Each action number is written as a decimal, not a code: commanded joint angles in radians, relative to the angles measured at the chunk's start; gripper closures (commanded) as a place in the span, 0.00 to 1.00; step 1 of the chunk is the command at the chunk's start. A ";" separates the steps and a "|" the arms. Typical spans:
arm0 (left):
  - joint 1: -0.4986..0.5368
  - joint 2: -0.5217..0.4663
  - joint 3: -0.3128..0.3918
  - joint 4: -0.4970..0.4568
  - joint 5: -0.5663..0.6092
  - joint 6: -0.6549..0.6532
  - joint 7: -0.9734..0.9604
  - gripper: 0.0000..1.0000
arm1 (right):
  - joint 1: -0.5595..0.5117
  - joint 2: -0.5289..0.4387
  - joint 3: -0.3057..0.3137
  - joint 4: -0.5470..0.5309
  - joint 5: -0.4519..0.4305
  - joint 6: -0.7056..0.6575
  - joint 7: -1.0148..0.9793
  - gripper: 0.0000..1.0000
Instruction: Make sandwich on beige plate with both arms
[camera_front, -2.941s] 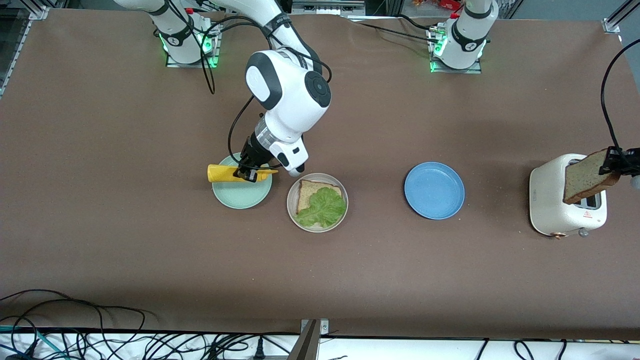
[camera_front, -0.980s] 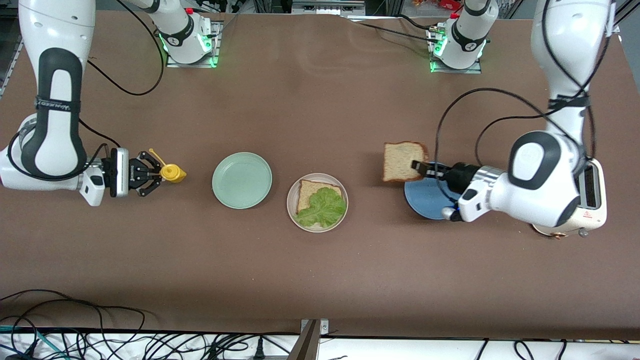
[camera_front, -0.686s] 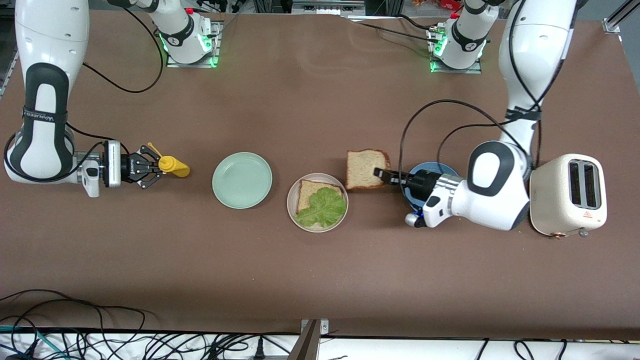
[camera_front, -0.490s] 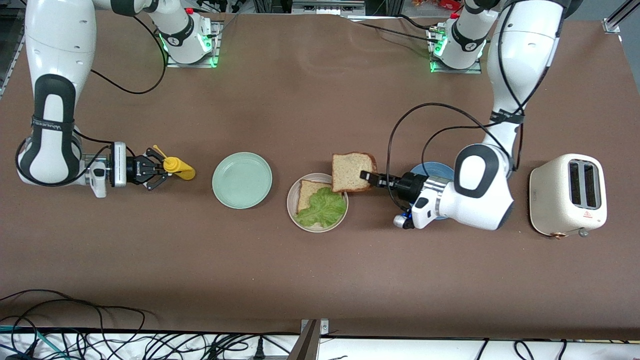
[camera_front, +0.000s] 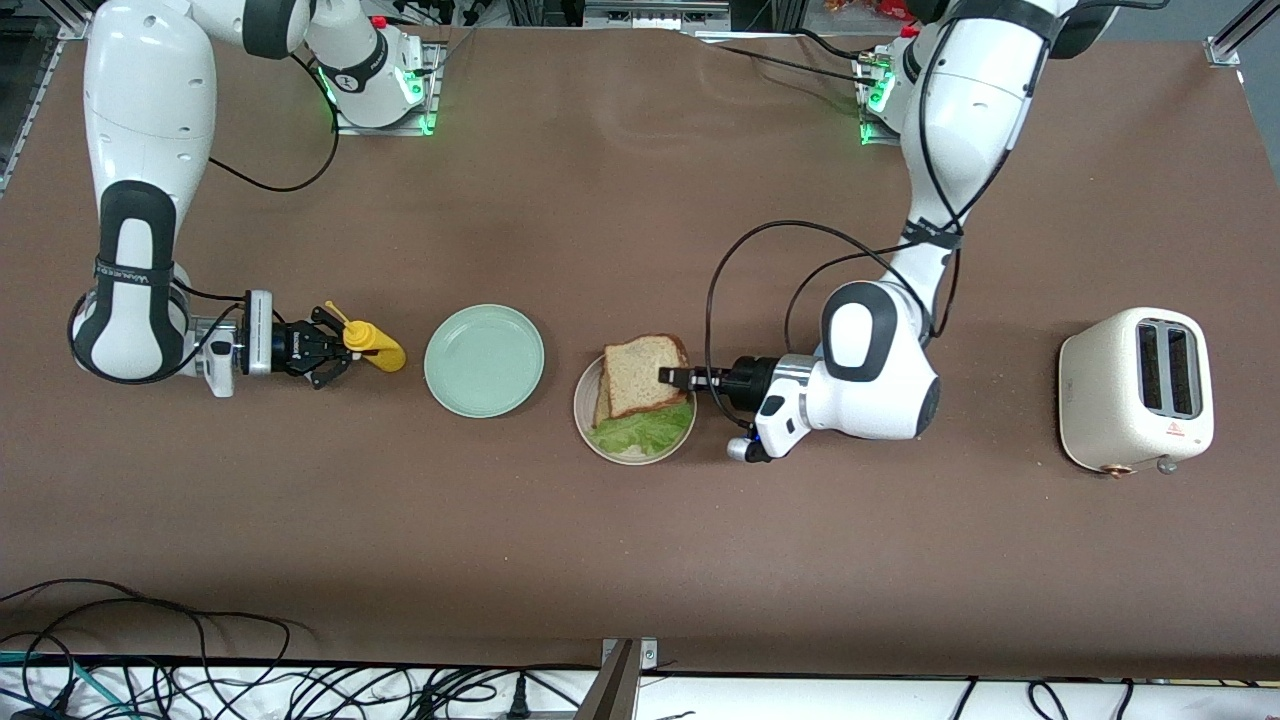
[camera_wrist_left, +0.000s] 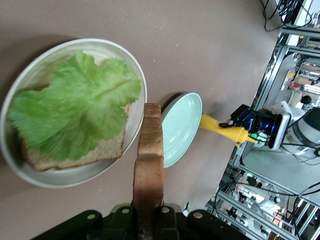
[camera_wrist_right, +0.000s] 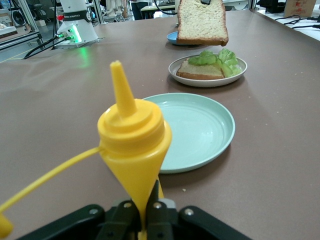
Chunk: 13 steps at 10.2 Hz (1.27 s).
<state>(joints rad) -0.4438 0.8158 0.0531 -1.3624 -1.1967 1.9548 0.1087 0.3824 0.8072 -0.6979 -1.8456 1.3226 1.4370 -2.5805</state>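
The beige plate (camera_front: 590, 420) holds a tan bread slice (camera_front: 602, 402) with a ruffled green lettuce leaf (camera_front: 645, 430) on it. My left gripper (camera_front: 676, 378) is shut on a second bread slice (camera_front: 645, 370) and holds it over the plate, just above the lettuce. In the left wrist view the held slice (camera_wrist_left: 149, 165) shows edge-on between the jaws of the left gripper (camera_wrist_left: 148, 212), beside the lettuce (camera_wrist_left: 75, 115) and the plate (camera_wrist_left: 132, 70). My right gripper (camera_front: 335, 350) is shut on a yellow squeeze bottle (camera_front: 372, 345) over the table beside the mint-green plate.
The mint-green plate (camera_front: 484, 360) lies beside the beige plate, toward the right arm's end. A white toaster (camera_front: 1135, 390) stands at the left arm's end. The blue plate (camera_wrist_right: 176, 37) shows only in the right wrist view. Cables run along the table edge nearest the front camera.
My left gripper has carried the bread slice from the toaster, past the blue plate, to over the beige plate. My right gripper lifted the yellow bottle off the mint-green plate and now edges back toward it.
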 joint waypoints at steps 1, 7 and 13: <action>-0.021 0.062 0.014 0.072 -0.047 0.030 0.025 1.00 | -0.016 0.003 0.001 0.011 0.027 -0.018 -0.024 0.01; -0.039 0.109 0.016 0.075 -0.061 0.096 0.048 0.99 | -0.143 -0.003 -0.015 0.167 -0.147 -0.023 -0.001 0.00; -0.030 0.120 0.022 0.068 -0.043 0.121 0.063 0.00 | -0.135 -0.071 -0.121 0.451 -0.371 -0.148 0.599 0.00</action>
<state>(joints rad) -0.4696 0.9258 0.0616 -1.3165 -1.2171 2.0718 0.1495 0.2448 0.7499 -0.8073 -1.4697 1.0022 1.3333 -2.1168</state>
